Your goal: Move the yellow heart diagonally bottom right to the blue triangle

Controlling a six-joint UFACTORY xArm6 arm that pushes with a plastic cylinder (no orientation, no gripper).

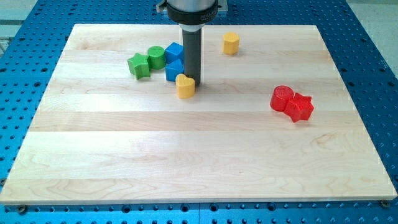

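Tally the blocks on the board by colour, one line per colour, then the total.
Green: 2 – green star, green cylinder
Blue: 2 – blue cube, blue triangle
Yellow: 2 – yellow heart, yellow hexagon
Red: 2 – red cylinder, red star
Total: 8

place: lab bench | evidence: blue perforated metal table [25, 37], wooden board [199, 155]

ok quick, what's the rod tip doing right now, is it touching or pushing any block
My tip: no gripper to open or close, holding nothing; it stands right beside the yellow heart block, at its upper right, contact cannot be told. The blue triangular block sits just to its left.
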